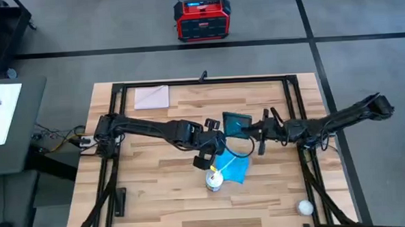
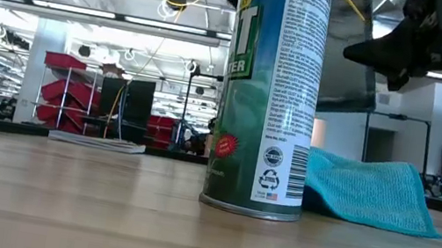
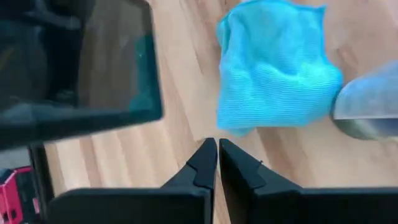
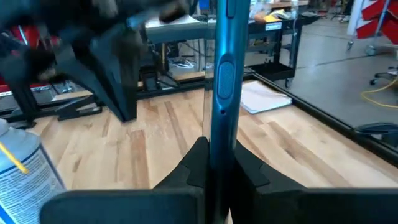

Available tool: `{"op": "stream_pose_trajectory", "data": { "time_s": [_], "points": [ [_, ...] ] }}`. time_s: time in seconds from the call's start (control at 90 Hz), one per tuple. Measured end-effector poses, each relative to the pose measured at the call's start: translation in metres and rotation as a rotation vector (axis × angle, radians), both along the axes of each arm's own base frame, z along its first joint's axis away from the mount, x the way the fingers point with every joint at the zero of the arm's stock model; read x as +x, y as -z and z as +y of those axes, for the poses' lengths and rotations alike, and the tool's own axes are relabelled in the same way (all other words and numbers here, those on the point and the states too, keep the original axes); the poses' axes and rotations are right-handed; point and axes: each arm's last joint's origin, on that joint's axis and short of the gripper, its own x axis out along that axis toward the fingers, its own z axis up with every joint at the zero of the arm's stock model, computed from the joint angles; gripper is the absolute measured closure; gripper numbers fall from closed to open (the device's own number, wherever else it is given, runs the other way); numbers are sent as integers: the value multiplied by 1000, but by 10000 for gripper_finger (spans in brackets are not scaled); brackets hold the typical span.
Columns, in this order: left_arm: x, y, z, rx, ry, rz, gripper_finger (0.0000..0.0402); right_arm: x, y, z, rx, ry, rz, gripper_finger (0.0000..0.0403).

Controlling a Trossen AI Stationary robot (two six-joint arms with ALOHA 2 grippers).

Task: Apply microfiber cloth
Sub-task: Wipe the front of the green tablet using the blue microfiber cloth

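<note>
High view shows one microfiber cloth lying on the worktop, touching one spray can. Left end effector hovers clenched and empty; right end effector grasps one teal tablet.

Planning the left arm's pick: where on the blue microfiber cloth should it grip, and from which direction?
Probably the raised, bunched fold at the edge of the microfiber cloth nearest the left gripper, taken from above. The cloth lies crumpled on the table, so a ridge offers more to pinch than a flat part. The spray can crowds one side of the cloth. The left fingers are shut and must open first.
</note>
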Motion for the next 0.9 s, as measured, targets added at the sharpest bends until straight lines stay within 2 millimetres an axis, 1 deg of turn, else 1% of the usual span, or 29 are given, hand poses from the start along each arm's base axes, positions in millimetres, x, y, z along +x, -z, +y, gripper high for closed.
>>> {"op": "stream_pose_trajectory", "data": {
  "time_s": [0.078,0.178,0.3,0.411,0.5,0.622,0.7,0.778,0.9],
  "points": [
    [2,11,2,-37,16,-4,402,-4,-2,-1,-1,0,3,391],
    [4,19,1,-84,44,-16,402,-6,-2,-1,-2,0,11,391],
    [6,23,0,-125,62,-35,402,-7,-1,-1,-1,3,28,391],
    [9,25,-2,-208,66,-66,393,-7,0,-1,0,6,33,391],
    [11,26,-3,-236,62,-77,371,-7,0,-2,-2,22,33,391],
    [13,30,-4,-246,47,-72,327,-8,0,-2,-6,23,36,391],
    [19,37,-3,-253,51,-80,298,-8,0,-2,-7,24,38,391],
    [21,44,-2,-249,49,-57,273,-8,1,-2,-20,41,44,391],
    [25,60,-1,-224,35,-22,243,-8,1,-3,-24,55,49,391]
  ]
}}
